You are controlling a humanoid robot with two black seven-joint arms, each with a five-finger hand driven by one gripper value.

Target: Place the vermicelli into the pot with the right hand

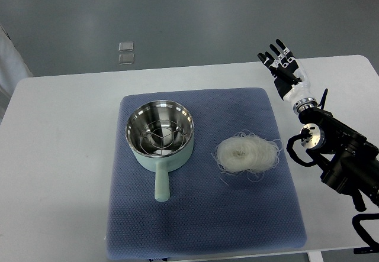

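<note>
hovering right hand (285,70) with fingers spread wide, holding nothing, beyond blue mat's (201,214) far right corner; vermicelli nest (247,154) on mat, just right of mint-green pot (160,133).

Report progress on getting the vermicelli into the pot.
Done: nothing yet. The vermicelli lies on the blue mat, right of the pot, which holds only a wire rack. In hand: nothing; the right hand hangs open above the table, away from the noodles. Left: reach, grasp, carry, drop.
</note>
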